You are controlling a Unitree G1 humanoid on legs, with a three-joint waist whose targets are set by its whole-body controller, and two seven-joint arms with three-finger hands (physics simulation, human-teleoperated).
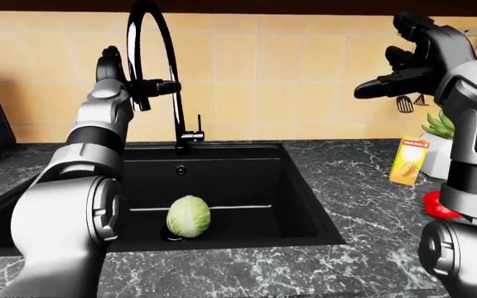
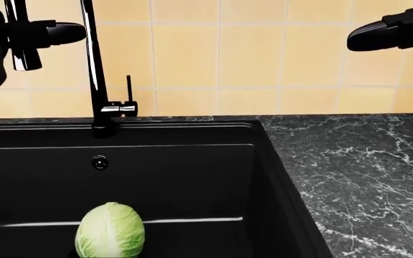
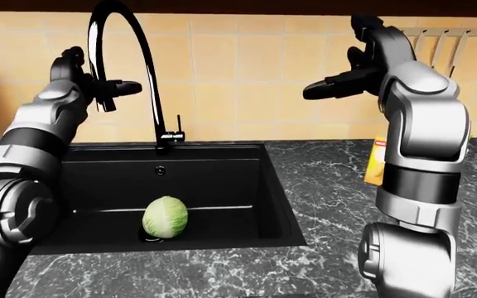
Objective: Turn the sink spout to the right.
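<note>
Spout [image 1: 152, 46] arches over the sink [image 1: 304, 205] in your left-eye view, its tip at your left hand [image 1: 127, 84]; whether those fingers grip it, you cannot tell. Your right hand [image 1: 408, 59] hangs raised, fingers spread, empty. A cabbage [image 1: 188, 216] lies in the basin.

Head view: a left finger [image 2: 59, 32] reaches toward the spout's stem.

Right-eye view adds nothing new.
</note>
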